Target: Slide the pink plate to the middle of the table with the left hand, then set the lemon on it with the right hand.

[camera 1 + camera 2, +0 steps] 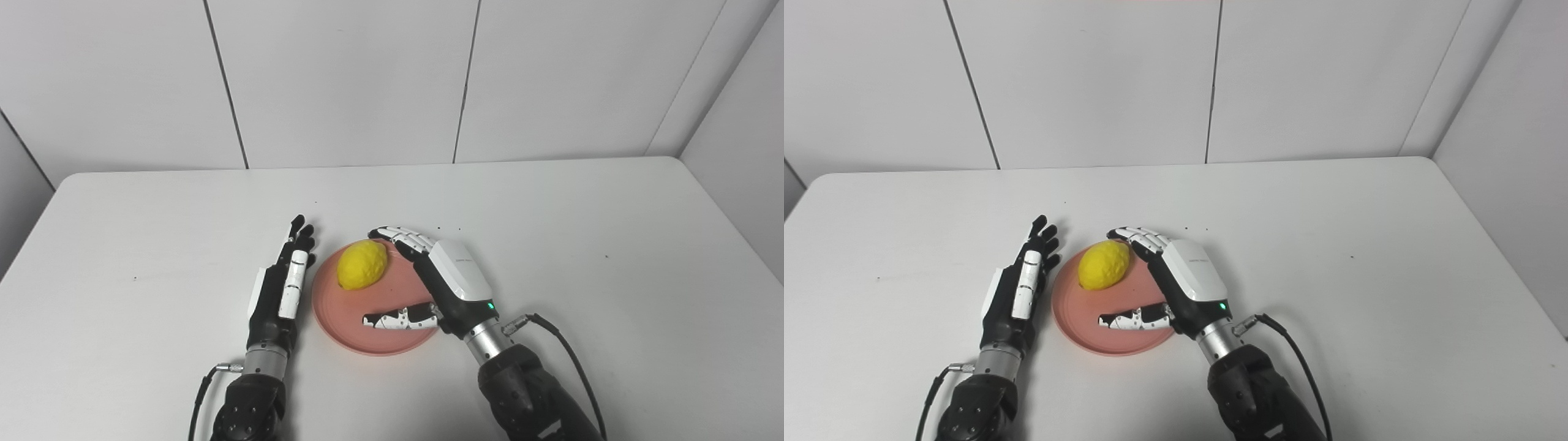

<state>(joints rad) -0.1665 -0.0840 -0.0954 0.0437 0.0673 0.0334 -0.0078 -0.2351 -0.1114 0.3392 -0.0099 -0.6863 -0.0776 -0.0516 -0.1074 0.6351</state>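
Pink plate (pixel 367 331) lies flat on the white table (pixel 612 294), roughly midway between the two sides, with both arms coming up from the bottom of the view on either side of it. Nearest the camera are the dark forearms and silver wrists, each trailing a black cable (pixel 569 349). On the left side of the plate, the left hand (pixel 282 288) stands on its edge just beside the rim, its fingers straight, held together and pointing away toward the wall; it holds nothing, and whether it touches the rim cannot be told. On the other side, the right hand (pixel 441 275) reaches over the right part of the plate with its white back turned up and a small green light showing near the wrist. Its thumb (pixel 398 319) stretches out low across the middle of the plate, while its fingers (pixel 401 237) curve over the far rim, spread well away from the thumb and gripping nothing. In the wide gap between them, the lemon (pixel 362 264) rests on the far left part of the plate, just beside the curved fingertips; contact with them cannot be judged. Beyond the plate the tabletop runs back to a wall of pale panels (pixel 343 79), with a few tiny dark specks on the surface behind the right hand.
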